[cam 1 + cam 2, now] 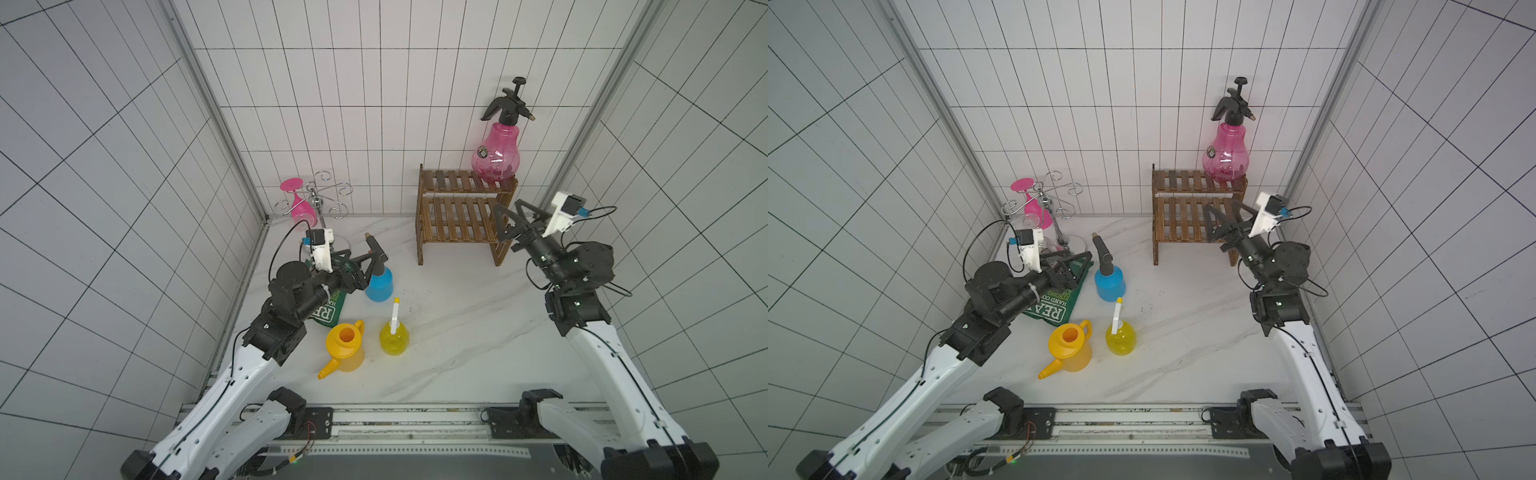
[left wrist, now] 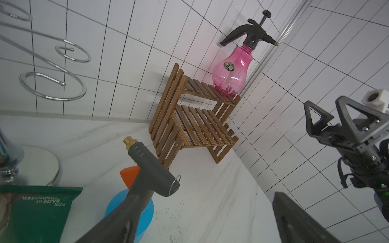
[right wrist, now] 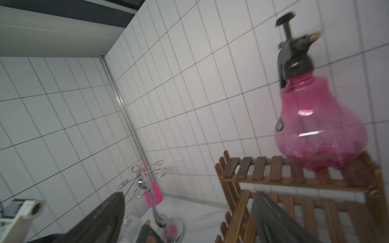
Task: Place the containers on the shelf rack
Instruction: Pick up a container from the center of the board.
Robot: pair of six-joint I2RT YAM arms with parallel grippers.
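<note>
Your left pincer (image 1: 369, 269) stands wide open near the black nozzle of the blue sprayer (image 1: 379, 284). In the left wrist view the nozzle is beyond the spread fingers, clear of them. Your right pincer (image 1: 510, 212) is spread wide too and grips nothing. It hangs just in front of the right end of the shelf rack (image 1: 457, 216), higher than the top shelf.

Look at the counter (image 1: 457, 332): white marble pattern with faint grey veins, and a scatter of dark specks near the yellow trigger bottle (image 1: 394, 337). That bottle stands upright just beside the yellow-orange watering can (image 1: 345, 347), and both are nearer to you than the blue sprayer. The green snack bag (image 1: 328, 313) lies flat under your left arm.

The rack stands at the back against the wall, toward the right corner, with the pink sprayer (image 1: 495, 156) upright on the right end of its top shelf. In the back left corner a pink wine glass (image 1: 300, 208) hangs upside down from the chrome wire holder (image 1: 320, 195).

White tiled walls (image 1: 332, 104) with dark grout lines close you in on three sides, with aluminium posts in both back corners. A metal rail (image 1: 415, 415) along the near edge carries the arm bases.
</note>
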